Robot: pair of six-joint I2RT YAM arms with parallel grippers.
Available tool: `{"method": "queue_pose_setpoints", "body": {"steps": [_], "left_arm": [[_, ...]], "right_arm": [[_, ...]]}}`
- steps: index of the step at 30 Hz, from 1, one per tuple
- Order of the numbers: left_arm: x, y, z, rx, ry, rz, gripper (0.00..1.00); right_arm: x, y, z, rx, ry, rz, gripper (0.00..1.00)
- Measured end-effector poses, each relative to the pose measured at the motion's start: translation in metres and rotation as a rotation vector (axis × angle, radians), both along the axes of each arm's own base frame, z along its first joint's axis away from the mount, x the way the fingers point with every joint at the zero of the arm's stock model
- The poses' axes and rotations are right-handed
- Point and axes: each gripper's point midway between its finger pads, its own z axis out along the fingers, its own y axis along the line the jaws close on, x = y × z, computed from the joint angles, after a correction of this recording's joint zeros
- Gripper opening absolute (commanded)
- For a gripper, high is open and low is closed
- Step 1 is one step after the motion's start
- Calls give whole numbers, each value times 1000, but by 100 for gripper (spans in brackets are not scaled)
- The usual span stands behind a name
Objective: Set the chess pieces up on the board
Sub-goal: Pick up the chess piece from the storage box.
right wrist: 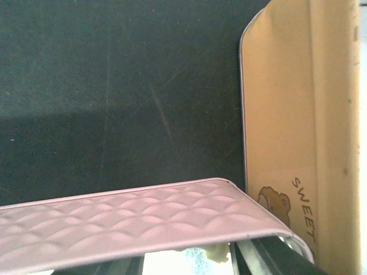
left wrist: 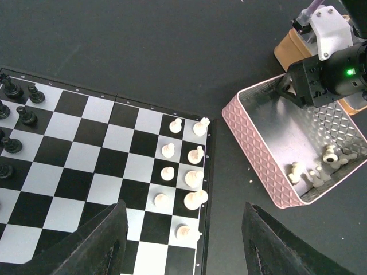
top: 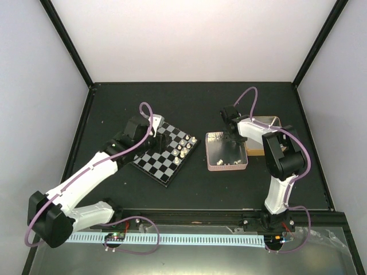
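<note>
The board (top: 150,161) lies left of centre, turned diagonally. Several cream-white chess pieces (left wrist: 190,177) stand in two columns along its right edge, and black pieces (left wrist: 23,114) line the left. My left gripper (left wrist: 183,246) hovers open over the board's far part with nothing between its fingers; it also shows from above (top: 162,137). More white pieces (left wrist: 321,166) lie in the pink tin (left wrist: 258,149). My right gripper (top: 234,144) reaches down into that tin. Its jaws (right wrist: 189,264) are apart behind the tin wall (right wrist: 143,217), with one cream piece (right wrist: 218,253) beside the right finger.
A gold tin (top: 266,123) with a bear print (right wrist: 298,114) sits just right of the pink one, touching or nearly touching it. Black table mat (top: 189,109) surrounds everything, bounded by a raised black frame and white walls.
</note>
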Motion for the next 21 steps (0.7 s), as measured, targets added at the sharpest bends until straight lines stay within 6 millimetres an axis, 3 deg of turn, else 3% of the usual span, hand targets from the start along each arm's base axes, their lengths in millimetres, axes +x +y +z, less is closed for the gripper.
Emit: {"method": "queue_pose_setpoints", "body": {"steps": [7,16,21], "left_arm": [[2,-1,-6,6,16,-1,56],[2,-3,-8,4,24,-4,56],[1,-4,-9,-1,33,-8,56]], "right_arm": [[0,4,-5,49,18,-4,20],[-10,16,-6,134,60,-18,31],[-23,13,-3,138,85,-31,35]]}}
